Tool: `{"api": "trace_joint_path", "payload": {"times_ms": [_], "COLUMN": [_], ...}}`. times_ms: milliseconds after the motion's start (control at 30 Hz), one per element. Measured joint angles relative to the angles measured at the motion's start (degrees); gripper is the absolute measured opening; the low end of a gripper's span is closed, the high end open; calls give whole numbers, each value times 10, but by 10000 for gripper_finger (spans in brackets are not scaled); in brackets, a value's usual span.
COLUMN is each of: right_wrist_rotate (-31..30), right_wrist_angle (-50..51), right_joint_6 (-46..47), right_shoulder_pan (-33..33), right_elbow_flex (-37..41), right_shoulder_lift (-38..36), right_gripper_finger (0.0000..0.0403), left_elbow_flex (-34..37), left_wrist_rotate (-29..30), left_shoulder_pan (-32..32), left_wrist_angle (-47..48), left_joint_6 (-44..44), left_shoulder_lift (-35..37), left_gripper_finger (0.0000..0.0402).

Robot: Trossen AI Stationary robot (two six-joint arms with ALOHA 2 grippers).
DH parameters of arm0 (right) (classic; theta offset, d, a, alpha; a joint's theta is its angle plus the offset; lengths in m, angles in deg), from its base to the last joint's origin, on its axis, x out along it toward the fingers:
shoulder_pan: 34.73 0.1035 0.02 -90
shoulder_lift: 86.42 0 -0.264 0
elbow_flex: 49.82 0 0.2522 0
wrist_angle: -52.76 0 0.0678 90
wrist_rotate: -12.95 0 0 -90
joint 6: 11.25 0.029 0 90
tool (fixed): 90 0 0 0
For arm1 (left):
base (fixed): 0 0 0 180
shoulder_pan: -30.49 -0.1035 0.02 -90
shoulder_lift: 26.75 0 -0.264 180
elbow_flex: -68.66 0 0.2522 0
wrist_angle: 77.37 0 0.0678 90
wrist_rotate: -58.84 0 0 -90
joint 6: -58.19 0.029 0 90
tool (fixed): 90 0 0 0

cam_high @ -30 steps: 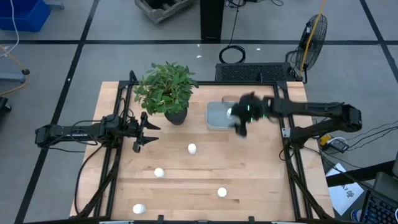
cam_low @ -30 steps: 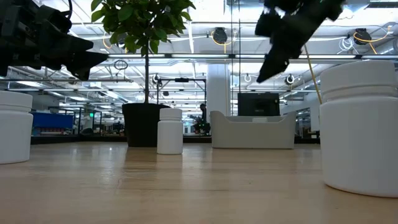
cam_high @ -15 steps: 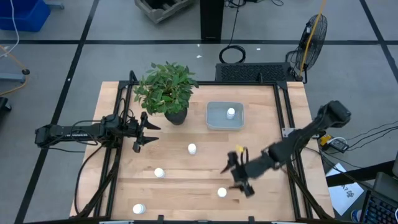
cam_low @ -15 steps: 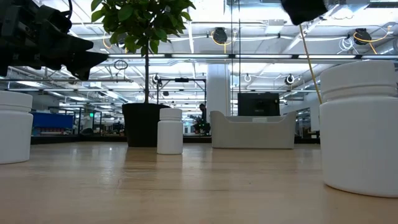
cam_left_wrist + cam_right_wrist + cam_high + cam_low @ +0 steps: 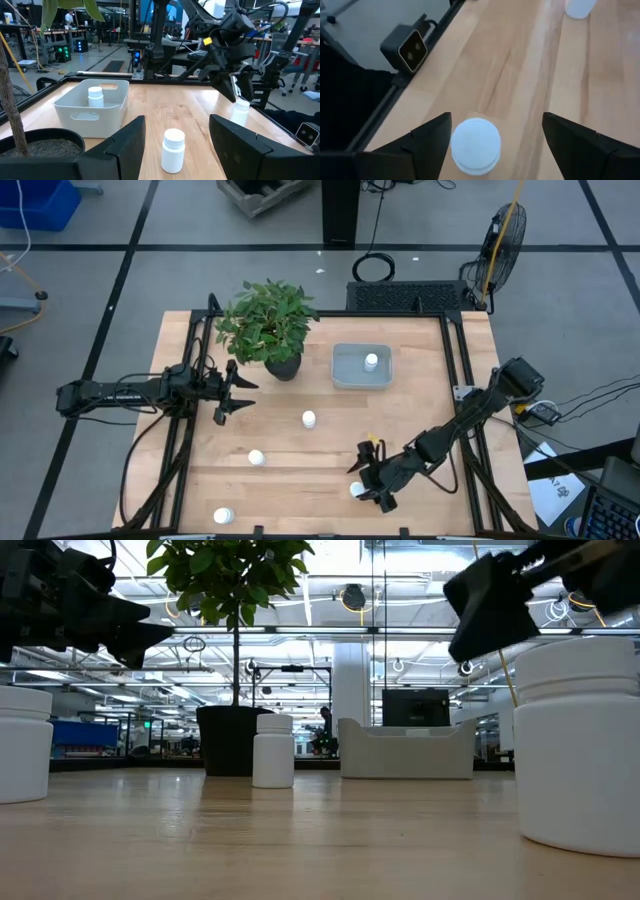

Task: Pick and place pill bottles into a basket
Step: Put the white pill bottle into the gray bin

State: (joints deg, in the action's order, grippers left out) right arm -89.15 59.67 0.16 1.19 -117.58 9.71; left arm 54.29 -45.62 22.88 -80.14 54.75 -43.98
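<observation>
Several small white pill bottles stand on the wooden table: one in the middle (image 5: 309,419), one left of it (image 5: 256,457), one at the near left (image 5: 224,516) and one near the front (image 5: 355,491). Another bottle (image 5: 371,361) stands inside the pale basket (image 5: 345,375). My right gripper (image 5: 362,483) is open above the front bottle (image 5: 475,145), one finger on either side of its cap, touching nothing. My left gripper (image 5: 238,398) is open and empty at the table's left, beside the plant pot.
A potted plant (image 5: 266,325) stands at the far left, close to the basket. Black rails (image 5: 455,395) run along the table's sides. A small camera (image 5: 407,48) sits at the near edge by the front bottle. The middle bottle (image 5: 173,150) lies ahead of my left gripper.
My right gripper has gone from over the basket toward the table's near edge and down, and now hangs over the front bottle. A bottle stands in the basket where the gripper was.
</observation>
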Motion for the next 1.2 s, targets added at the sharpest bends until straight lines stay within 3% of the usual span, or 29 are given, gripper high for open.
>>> {"api": "trace_joint_path", "payload": {"times_ms": [967,1200], "right_wrist_rotate": [1,2], "right_wrist_angle": [-18,-16], "right_joint_6": [38,44], "right_shoulder_pan": [14,19], "right_elbow_flex": [0,0], "right_shoulder_lift": [47,47], "right_gripper_finger": [308,279], "left_elbow_flex": [0,0], "left_wrist_rotate": [0,0], "left_shoulder_pan": [0,0], "left_wrist_angle": [0,0], "left_joint_6": [0,0], "left_shoulder_lift": [0,0], "left_gripper_finger": [223,223]}}
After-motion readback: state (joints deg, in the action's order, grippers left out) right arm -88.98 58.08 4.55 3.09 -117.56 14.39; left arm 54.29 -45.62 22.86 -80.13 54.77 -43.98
